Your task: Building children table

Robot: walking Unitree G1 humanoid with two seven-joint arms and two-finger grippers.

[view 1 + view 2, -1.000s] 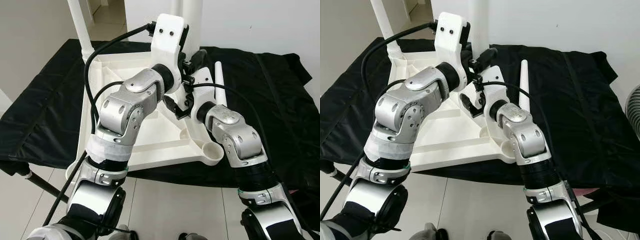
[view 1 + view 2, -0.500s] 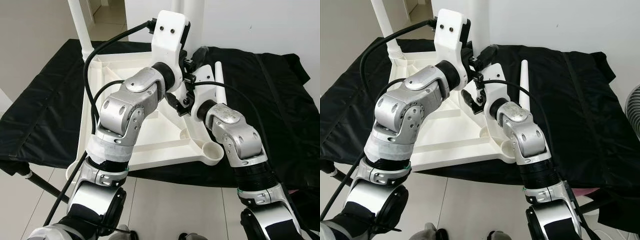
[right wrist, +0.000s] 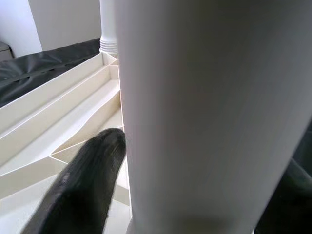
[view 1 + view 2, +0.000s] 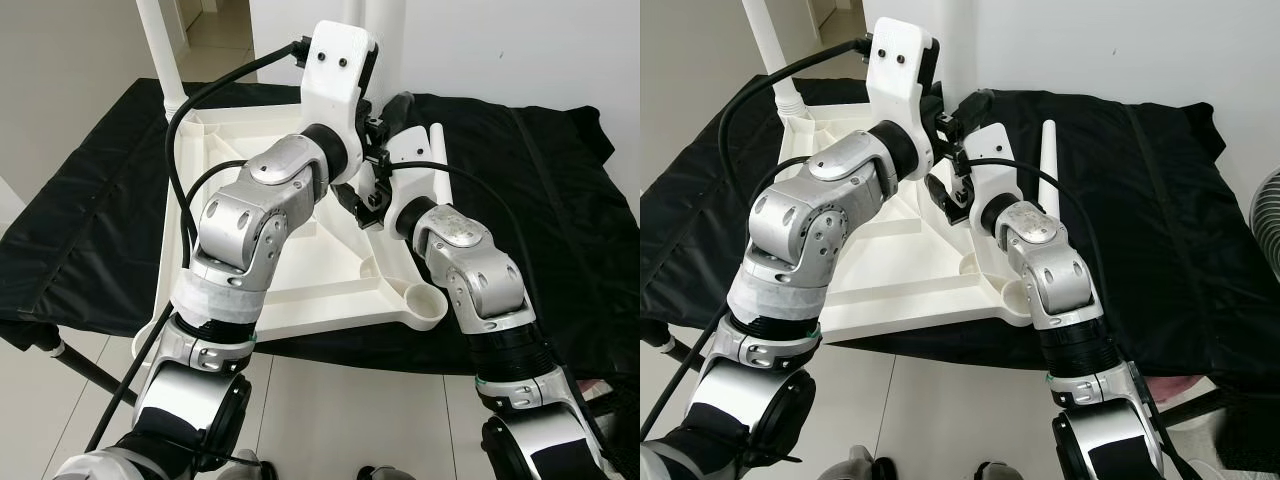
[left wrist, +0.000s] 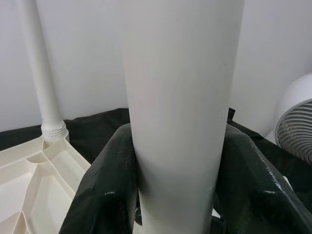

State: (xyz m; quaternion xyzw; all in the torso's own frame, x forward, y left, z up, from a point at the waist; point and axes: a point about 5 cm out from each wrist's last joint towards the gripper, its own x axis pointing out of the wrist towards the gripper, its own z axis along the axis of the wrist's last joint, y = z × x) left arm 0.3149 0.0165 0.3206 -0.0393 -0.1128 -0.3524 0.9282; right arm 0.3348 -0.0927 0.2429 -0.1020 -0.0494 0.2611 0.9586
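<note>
— Two grippers are on one thing, right?
— Yes. The left gripper (image 5: 175,190) has its black fingers (image 5: 105,185) pressed on both sides of a thick round white plastic table leg (image 5: 180,97). The leg stands straight up.
— And the right gripper (image 3: 190,195)?
— It is on the same white leg. One black finger (image 3: 83,185) is tight against one side and the other sits at the far side, so it grips the leg too.
— Where is the leg?
— At the far right corner of the white plastic upside-down tabletop (image 4: 230,150).
— What else is there?
— Another white leg (image 4: 160,50) stands at the far left corner. A thin white loose leg (image 4: 1047,165) lies beside the tabletop on the black cloth (image 4: 1160,200).
</note>
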